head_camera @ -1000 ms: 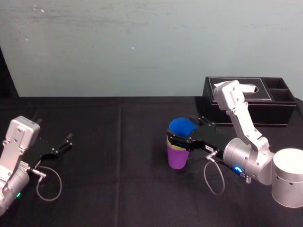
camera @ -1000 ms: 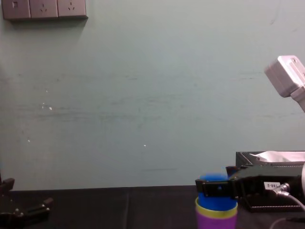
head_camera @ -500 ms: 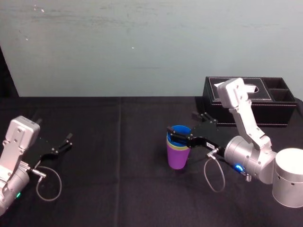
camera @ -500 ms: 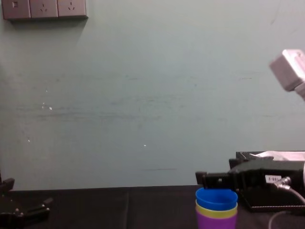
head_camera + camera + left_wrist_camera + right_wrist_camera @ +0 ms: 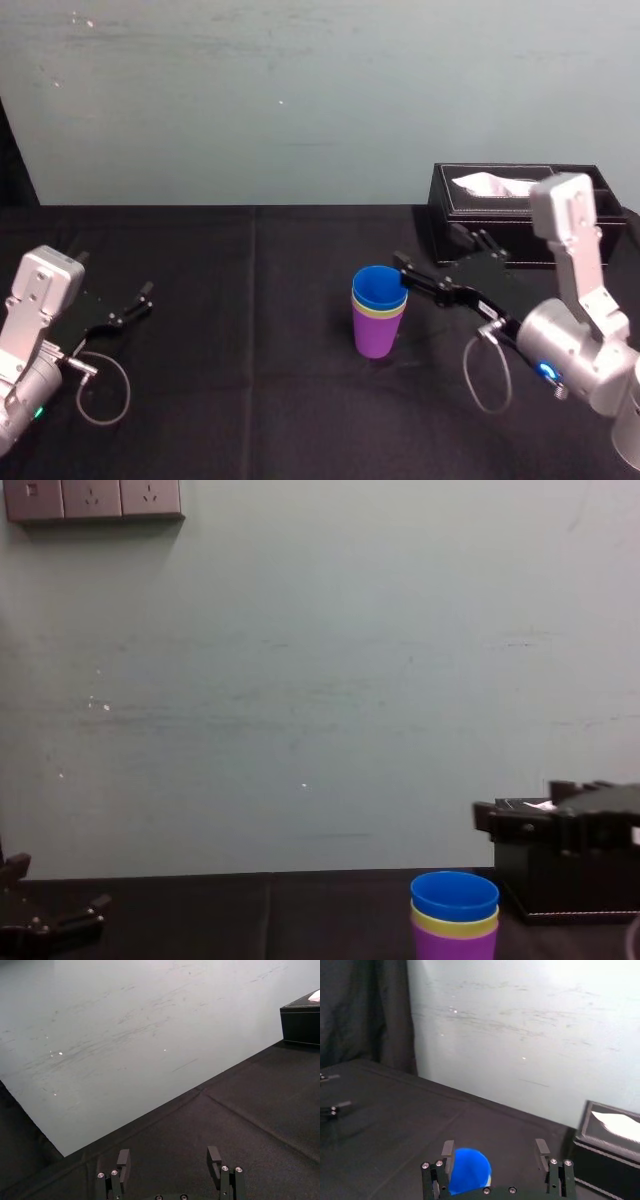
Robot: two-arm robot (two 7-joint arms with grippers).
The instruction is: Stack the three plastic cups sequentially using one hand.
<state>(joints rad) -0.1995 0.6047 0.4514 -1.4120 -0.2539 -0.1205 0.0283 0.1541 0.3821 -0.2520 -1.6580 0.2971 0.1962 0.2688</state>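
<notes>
The three plastic cups stand nested in one upright stack mid-table: the blue cup (image 5: 378, 287) on top, the yellow-green cup (image 5: 379, 311) showing as a rim beneath it, and the purple cup (image 5: 374, 336) at the bottom. The chest view has the same order, blue cup (image 5: 455, 893), yellow-green cup (image 5: 455, 921), purple cup (image 5: 455, 943). My right gripper (image 5: 437, 257) hovers open just right of the stack, touching nothing. Its wrist view shows the right gripper (image 5: 494, 1152) with spread fingers and the blue cup (image 5: 468, 1177) low beside one of them. My left gripper (image 5: 143, 300) rests open at the table's left.
A black tissue box (image 5: 520, 212) stands at the back right, close behind my right arm. The table is covered in black cloth (image 5: 250, 400), with a pale green wall (image 5: 300, 100) behind it. A cable loops beside my left arm.
My right gripper opened and let go of the blue cup, which dropped into the yellow-green one. The gripper then drew back to the right, away from the stack. My left arm stayed put.
</notes>
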